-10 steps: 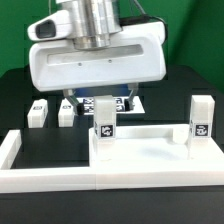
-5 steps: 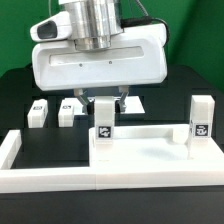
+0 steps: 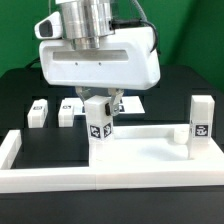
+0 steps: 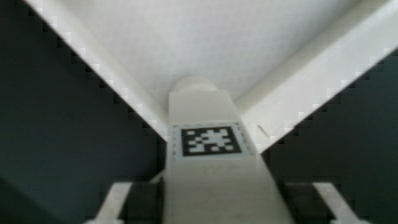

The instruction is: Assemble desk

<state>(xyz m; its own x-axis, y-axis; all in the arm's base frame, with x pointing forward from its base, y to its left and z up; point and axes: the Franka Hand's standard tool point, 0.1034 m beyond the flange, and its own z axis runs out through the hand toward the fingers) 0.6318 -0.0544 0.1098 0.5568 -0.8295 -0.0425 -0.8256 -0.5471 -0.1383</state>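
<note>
Four legs (image 3: 200,118), one tabletop (image 3: 150,145), perhaps one marker board (image 3: 133,103).

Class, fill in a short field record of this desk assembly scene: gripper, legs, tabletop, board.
gripper: shut on the held leg's top
held leg: white, tagged, at the tabletop's end on the exterior view's left
standing leg: upright at the tabletop's other end
tabletop: white, spanning between those two legs
loose legs: two, side by side, farther to the exterior view's left
marker board: behind the gripper, mostly hidden
</note>
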